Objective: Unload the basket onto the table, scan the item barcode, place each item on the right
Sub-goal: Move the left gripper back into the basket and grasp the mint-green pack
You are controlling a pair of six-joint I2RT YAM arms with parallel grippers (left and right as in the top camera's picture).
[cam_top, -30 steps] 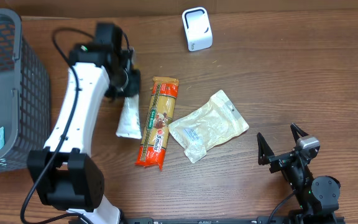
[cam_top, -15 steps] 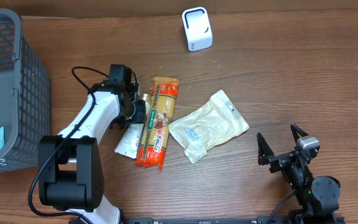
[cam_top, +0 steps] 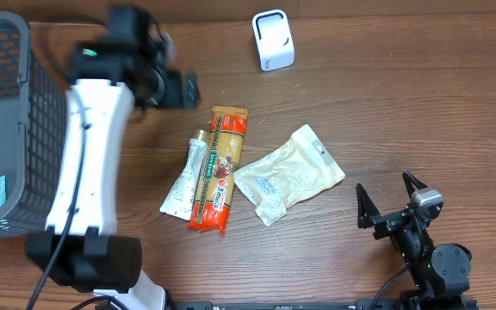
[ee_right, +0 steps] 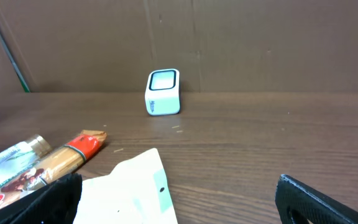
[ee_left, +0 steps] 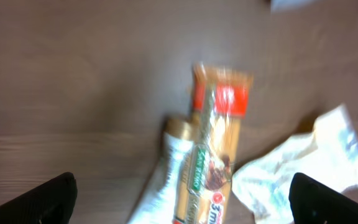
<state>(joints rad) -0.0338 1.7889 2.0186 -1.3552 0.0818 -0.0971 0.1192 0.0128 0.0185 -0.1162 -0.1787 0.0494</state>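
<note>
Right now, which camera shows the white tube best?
The overhead view: the white tube shows whole and sharp, lying beside the orange packet. The left wrist view has it blurred, with its lower end cut off by the frame. The right wrist view catches only its capped end at the left edge.

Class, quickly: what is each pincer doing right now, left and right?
Left pincer: open, holding nothing.
Right pincer: open, holding nothing.
</note>
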